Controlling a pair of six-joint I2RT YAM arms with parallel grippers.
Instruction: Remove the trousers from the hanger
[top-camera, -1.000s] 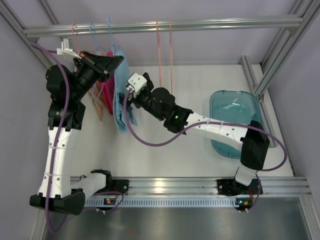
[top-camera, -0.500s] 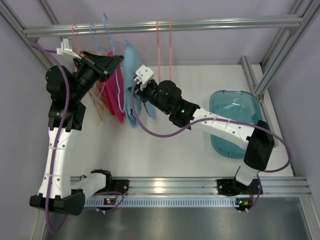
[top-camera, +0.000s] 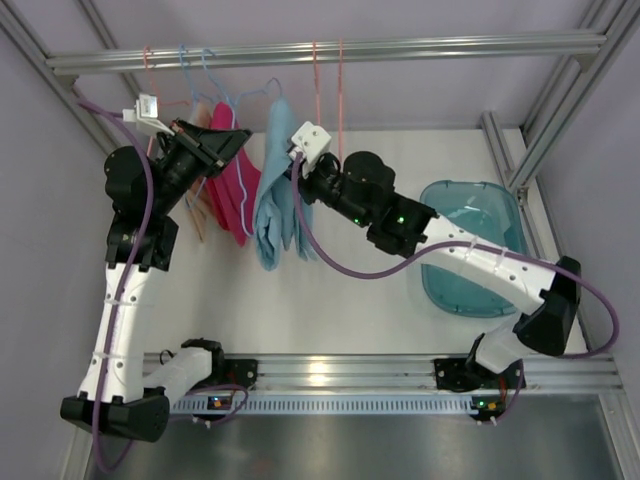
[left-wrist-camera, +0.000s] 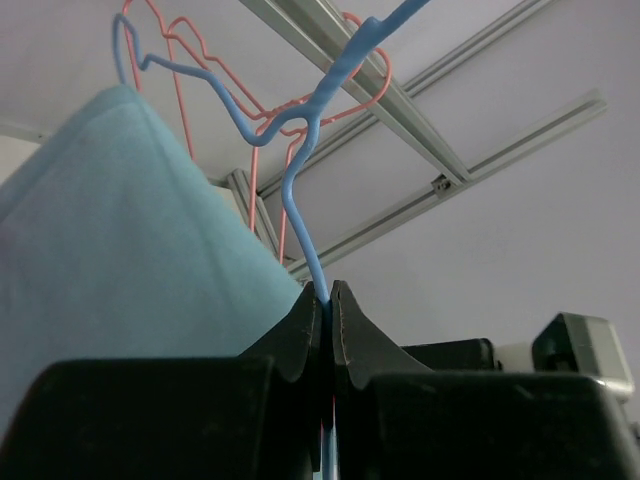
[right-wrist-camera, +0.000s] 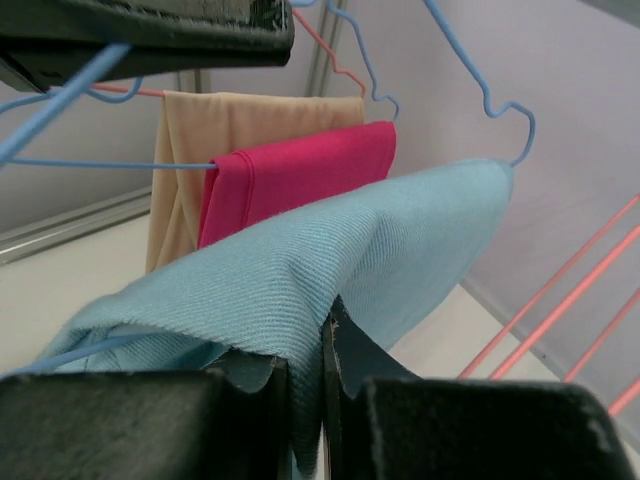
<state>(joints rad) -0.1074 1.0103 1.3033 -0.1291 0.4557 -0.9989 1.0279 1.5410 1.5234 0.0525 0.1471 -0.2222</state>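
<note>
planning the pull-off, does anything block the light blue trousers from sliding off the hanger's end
Nothing separates the right gripper from the light blue trousers; its jaws already pinch the cloth. On the way off, the upturned end of the blue hanger sits right at the cloth's edge, and bare pink hangers hang just beyond.

The top external view looks down from behind over the whole table (top-camera: 330, 300). The left wrist view peers upward, close along the blue hanger (left-wrist-camera: 305, 250). The right wrist view faces sideways, close. All share the light blue trousers (top-camera: 275, 205).
</note>
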